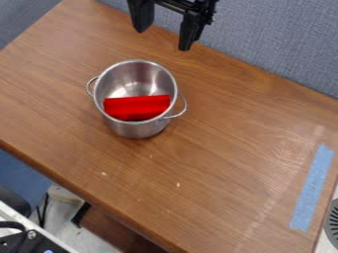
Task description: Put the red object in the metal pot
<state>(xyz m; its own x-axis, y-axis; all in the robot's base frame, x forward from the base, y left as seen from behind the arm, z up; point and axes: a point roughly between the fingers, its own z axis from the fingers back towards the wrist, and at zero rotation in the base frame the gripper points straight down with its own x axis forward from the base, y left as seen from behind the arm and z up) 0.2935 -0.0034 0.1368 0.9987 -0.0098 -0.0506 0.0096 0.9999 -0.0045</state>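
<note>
A wide wooden bench (pixel 251 148) fills most of the view, its brown top set at an angle so that one corner points toward the lower edge. The grain runs along its length, and the surface carries a few pale scuffs and specks, most of them toward the right side. Behind the bench stands a grey-blue wall (pixel 284 40) or panel.

Along the right edge of the bench lies a strip of blue tape (pixel 309 188), stuck flat to the wood and running roughly parallel to that edge. No writing, label or brand mark can be read anywhere on the bench, the tape or the other things.

The metal pot (pixel 136 97) stands upright on the left half of the bench, well apart from the tape. It is round, shiny and straight-sided, with a small handle showing on its right side and another on its left.

The hand (pixel 171 22) hangs at the top of the picture, above the far edge of the bench and beyond the pot, clear of it. It is black, points downward, and its two fingers stand spread wide apart with nothing between them.

The red object (pixel 138 106) lies inside the pot, flat side up, resting on the bottom toward the near wall. It is bright, smooth and plain, shaped like a rectangular block.
</note>
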